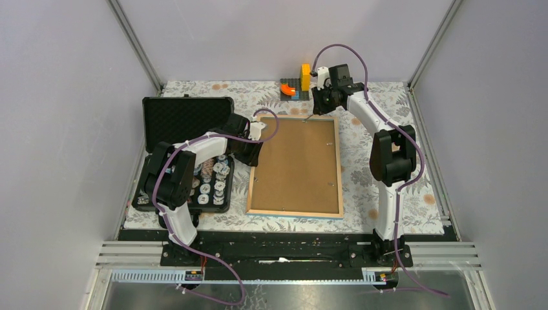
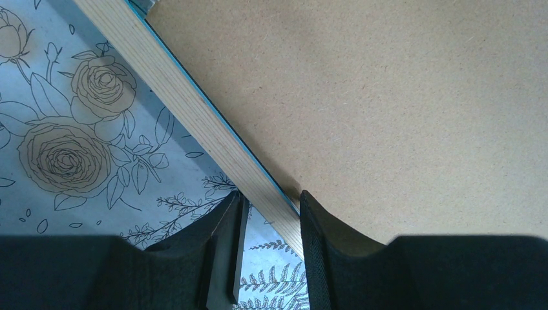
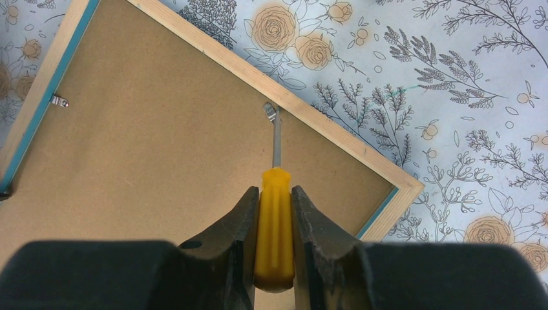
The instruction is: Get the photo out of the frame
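The frame (image 1: pixel 297 165) lies face down on the floral cloth, brown fibreboard back up, pale wooden rim all round. The photo is hidden under the back. My left gripper (image 1: pixel 254 150) straddles the rim on the frame's left side (image 2: pixel 194 110), one finger outside on the cloth, the other on the board, closed on the rim (image 2: pixel 268 197). My right gripper (image 1: pixel 318 108) is shut on a yellow-handled screwdriver (image 3: pixel 275 226) at the frame's far edge. Its metal tip touches a small metal clip (image 3: pixel 270 113) on the rim. A second clip (image 3: pixel 59 101) sits on another side.
An open black foam-lined case (image 1: pixel 187 119) lies left of the frame, its lower half holding several small round parts (image 1: pixel 213 181). Yellow and orange blocks (image 1: pixel 296 87) stand at the back edge. Grey walls enclose the table.
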Robot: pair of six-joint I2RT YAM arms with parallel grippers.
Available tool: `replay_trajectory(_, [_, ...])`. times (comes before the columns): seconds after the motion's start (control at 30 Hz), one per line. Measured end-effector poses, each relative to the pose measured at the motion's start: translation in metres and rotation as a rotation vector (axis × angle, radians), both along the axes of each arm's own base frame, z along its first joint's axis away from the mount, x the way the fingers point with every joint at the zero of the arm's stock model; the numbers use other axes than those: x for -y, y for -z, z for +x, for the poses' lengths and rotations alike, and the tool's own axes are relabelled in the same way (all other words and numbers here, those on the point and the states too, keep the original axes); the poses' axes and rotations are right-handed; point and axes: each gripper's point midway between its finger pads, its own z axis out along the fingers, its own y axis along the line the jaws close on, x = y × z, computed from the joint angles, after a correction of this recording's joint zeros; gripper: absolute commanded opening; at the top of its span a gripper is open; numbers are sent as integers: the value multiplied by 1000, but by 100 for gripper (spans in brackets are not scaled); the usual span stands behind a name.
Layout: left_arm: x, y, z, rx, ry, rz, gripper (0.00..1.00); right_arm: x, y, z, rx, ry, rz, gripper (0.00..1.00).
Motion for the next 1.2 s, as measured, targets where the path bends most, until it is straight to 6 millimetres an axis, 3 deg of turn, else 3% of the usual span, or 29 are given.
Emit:
replay_trajectory(0.87, [0, 0, 0, -1, -1, 0, 39, -1, 2, -4, -7, -33, -9, 0])
replay_trajectory(1.2, [0, 0, 0, -2, -1, -1, 39, 1, 7, -18, -43, -46, -17, 0])
